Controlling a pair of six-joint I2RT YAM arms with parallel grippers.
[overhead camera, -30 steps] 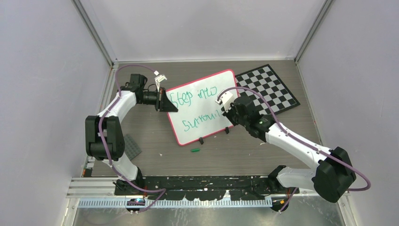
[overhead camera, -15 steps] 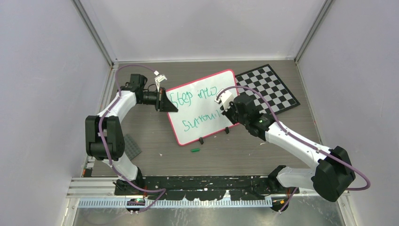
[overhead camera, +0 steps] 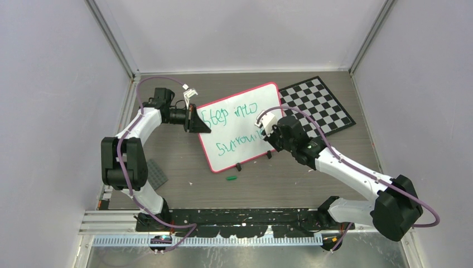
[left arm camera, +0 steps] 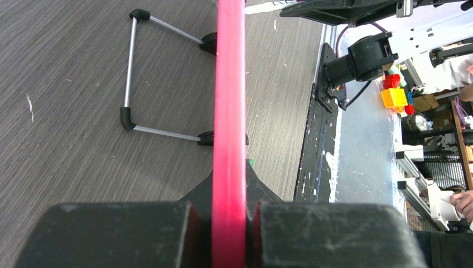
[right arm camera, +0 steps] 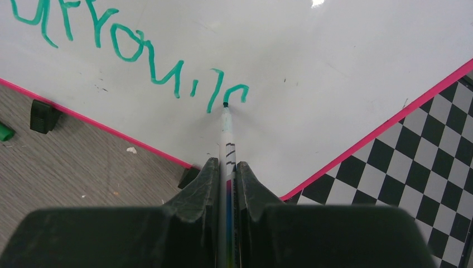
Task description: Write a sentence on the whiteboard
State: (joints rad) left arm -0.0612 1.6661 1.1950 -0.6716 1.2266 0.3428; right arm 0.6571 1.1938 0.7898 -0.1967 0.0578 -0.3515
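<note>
Two lines of green writing, the lower one growing.
Over the last second the right gripper (right arm camera: 226,166) swung slightly out and back across the whiteboard (overhead camera: 241,131), so the sentence (overhead camera: 215,116) seems to be gaining the tail letters of its third word; I judge the task late but unfinished. Its jaws are pinched together on a marker (right arm camera: 226,131), whose tip, straight ahead of the fingertips, touches the white face at the end of the last stroke. The left gripper (left arm camera: 228,220) is clamped on the board's pink rim (left arm camera: 229,84), steadying it; that edge runs straight ahead from between its pads.
</note>
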